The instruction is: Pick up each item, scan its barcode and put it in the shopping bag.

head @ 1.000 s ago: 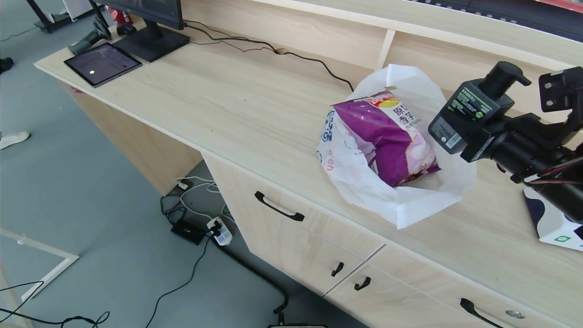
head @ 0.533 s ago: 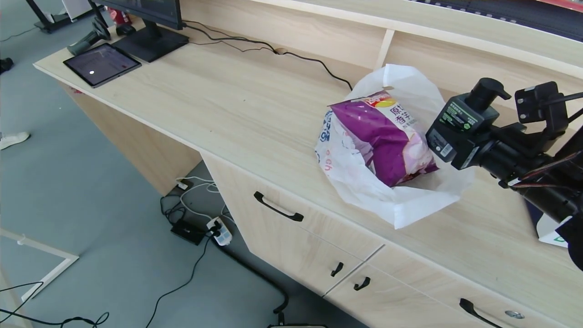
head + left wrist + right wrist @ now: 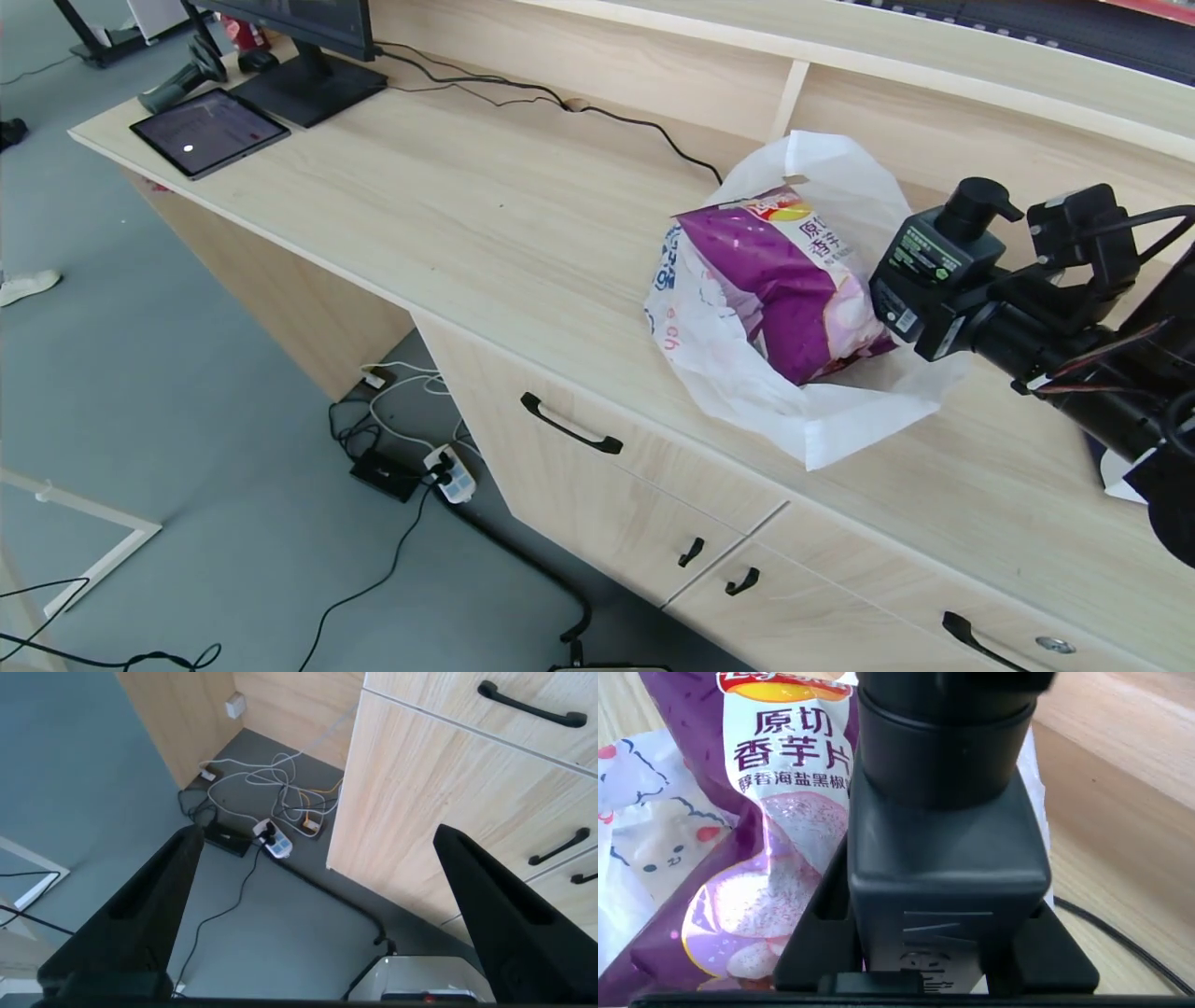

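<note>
Pump bottle [image 3: 920, 266], black, clenched in your right hand [image 3: 945, 322], held just right of the purple chip packet [image 3: 784, 289] in the white shopping bag [image 3: 840, 415] on the tabletop [image 3: 467, 215]; left hand [image 3: 318, 833] released.

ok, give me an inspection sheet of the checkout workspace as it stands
Surface: light wooden counter with a raised back ledge.
Job's things: white shopping bag lies on the counter with a purple chip bag in it; dark pump bottle held in the air close beside the bag.
Clutter: tablet, monitor stand and handheld scanner at the far left end; white box partly hidden by the right arm.
Claws: right claw shut on the pump bottle; left claw open, over the floor by the drawers.
Cables: black cable along the counter's back toward the bag; power strip and loose leads on the floor.
Surroundings: grey floor.
</note>
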